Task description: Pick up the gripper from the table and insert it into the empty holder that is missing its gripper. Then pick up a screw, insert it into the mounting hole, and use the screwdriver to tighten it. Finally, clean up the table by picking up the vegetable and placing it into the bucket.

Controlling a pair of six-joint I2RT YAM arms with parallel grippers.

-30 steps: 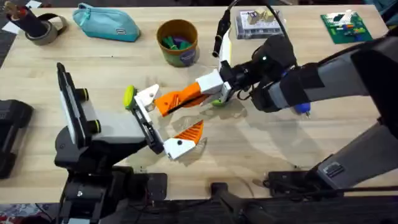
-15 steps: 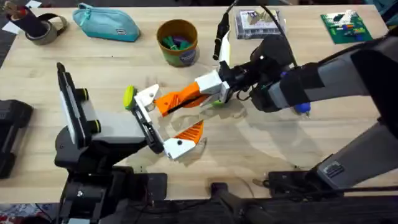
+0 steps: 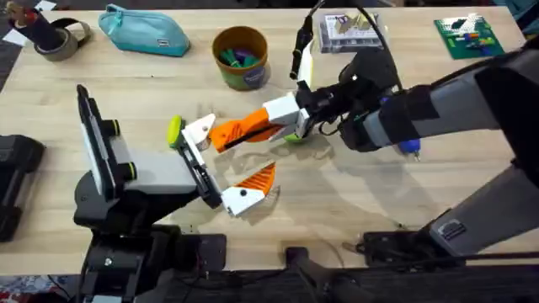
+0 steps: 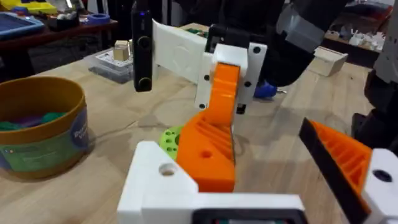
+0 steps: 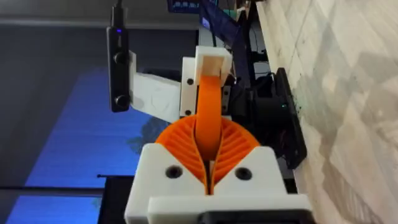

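Wooden table [image 3: 354, 210]: both arms are borne on it. Right gripper [image 3: 290, 118]: white brackets with orange ribbed pads, pressed together on the narrow end of the gripper finger [image 3: 244, 130], which is carried clear of the table top. Left gripper [image 3: 226, 160]: black jaw bar with its two ends held wide apart, nothing gripped; one end is fitted with an orange finger [image 3: 257, 178], the other with the bare holder [image 3: 198, 130]. Teal pouch [image 3: 143, 32]: laid well beyond the left gripper, near the far table edge. Bucket [image 3: 240, 57]: ochre, upright, set beyond both grippers and apart from them; purple and green items are seen inside. Gripper finger: orange, ribbed, stretched from the right gripper's pads across to the left gripper. In the left wrist view its wide end [image 4: 208, 149] is seen against the holder [image 4: 158, 180]; whether it is seated cannot be told. Vegetable [image 3: 295, 137]: small, green, lying on the table just under the right gripper.
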